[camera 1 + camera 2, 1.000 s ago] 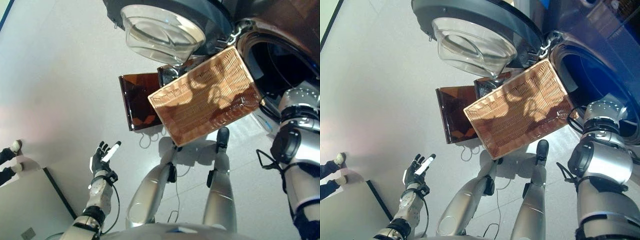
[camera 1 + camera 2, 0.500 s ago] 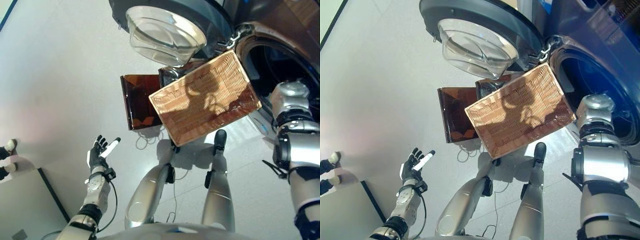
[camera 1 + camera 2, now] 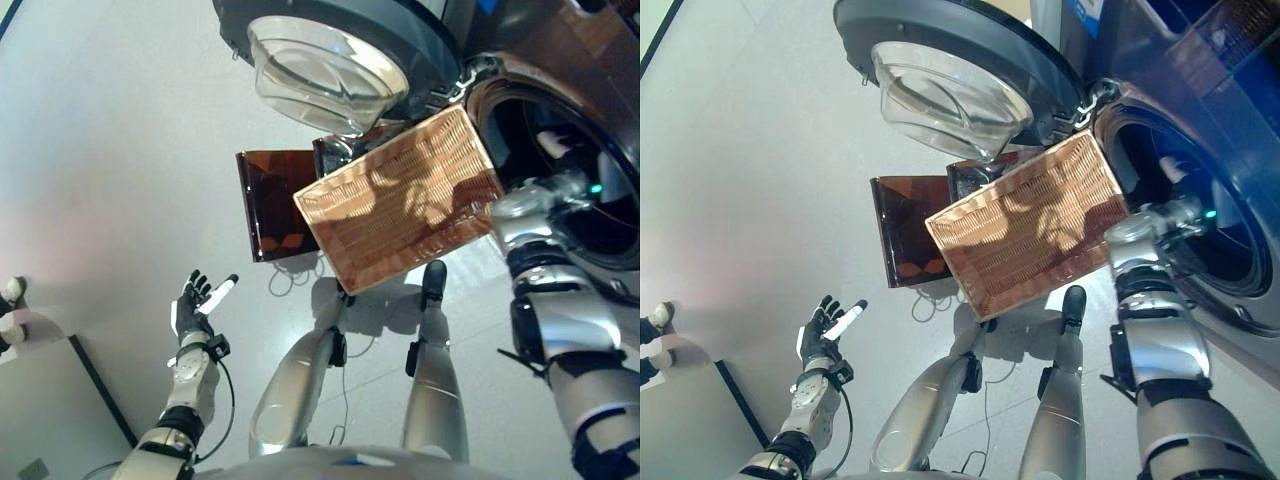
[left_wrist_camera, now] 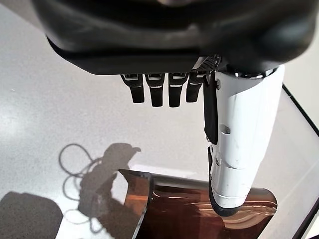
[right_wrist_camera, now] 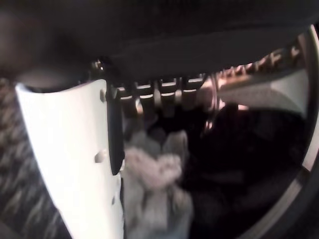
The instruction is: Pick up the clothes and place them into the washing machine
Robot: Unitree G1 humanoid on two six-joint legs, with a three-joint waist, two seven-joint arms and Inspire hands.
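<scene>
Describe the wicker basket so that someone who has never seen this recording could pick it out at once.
Start at the washing machine at the upper right, with its round door swung open. Just below the door's glass bowl, beside the drum opening, sits the wicker basket: a rectangular, light-brown woven tray, empty inside. The dark brown glossy box beside it is smooth, not woven.

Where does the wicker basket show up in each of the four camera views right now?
Left eye view: the wicker basket lies centre-right, tilted, below the open washer door.
Right eye view: same spot, basket centre-right under the door.
Left wrist view: not in it; only floor and a brown panel past the left robot hand.
Right wrist view: cannot tell; a woven-looking blur at one edge.
Shared landmark: the washer door's glass bowl.
</scene>
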